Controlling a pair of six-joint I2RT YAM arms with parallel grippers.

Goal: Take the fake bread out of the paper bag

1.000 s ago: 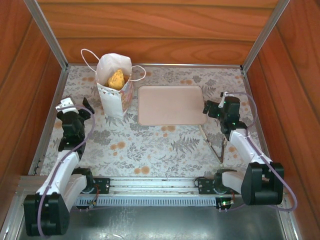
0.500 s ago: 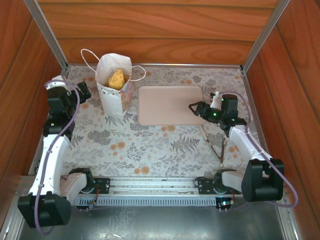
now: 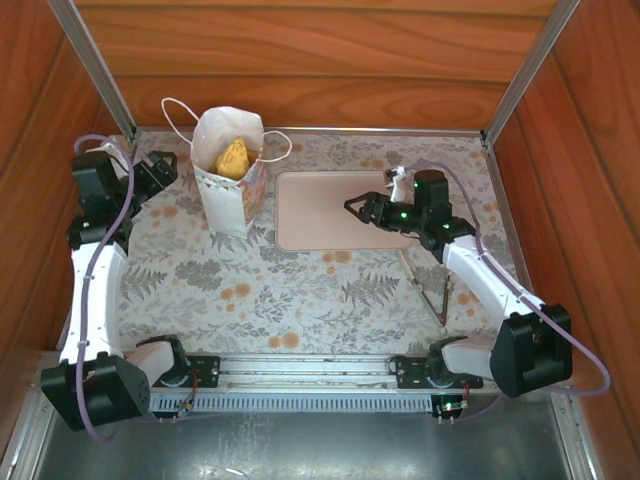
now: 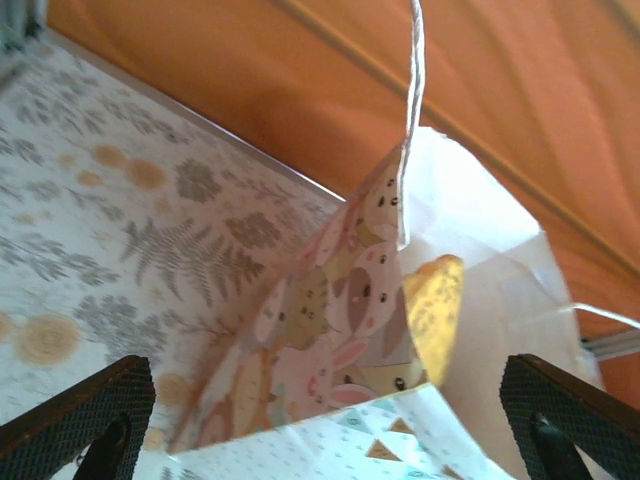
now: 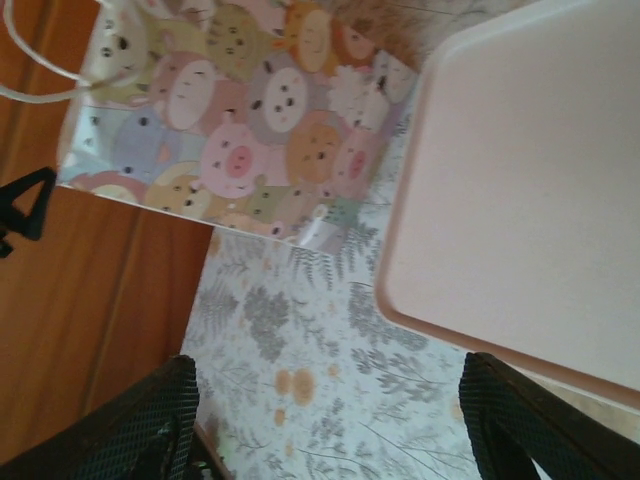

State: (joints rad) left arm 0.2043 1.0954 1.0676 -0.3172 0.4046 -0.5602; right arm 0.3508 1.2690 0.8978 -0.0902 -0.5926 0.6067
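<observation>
Paper bag (image 3: pixel 232 190) stands upright at the far-left of the tabletop (image 3: pixel 300 290), just left of the tray (image 3: pixel 330 225). Thin white paper with creased walls, mouth open, pastel cartoon-animal print on the sides, thin white cord loop handles. Fake bread (image 3: pixel 234 158) is inside the bag: one golden, lumpy, pitted piece pokes up at the mouth, and anything below it is hidden.

Left gripper (image 3: pixel 163 166) is just beside the bag's left upper edge, jaws spread wide. On the left wrist camera the bag's top corner sits between the black cross-hatched pads (image 4: pixel 85 410); can't tell if they touch.

Right gripper (image 3: pixel 353 207) is over the tray, pointing at the bag and apart from it, jaws also spread wide.

Tray is a pale pink, smooth, matte rectangle with rounded corners and a low rim. Tabletop has a grey fern and orange flower print. Thin wooden V-shaped tongs (image 3: pixel 432 292) lie on the right.
</observation>
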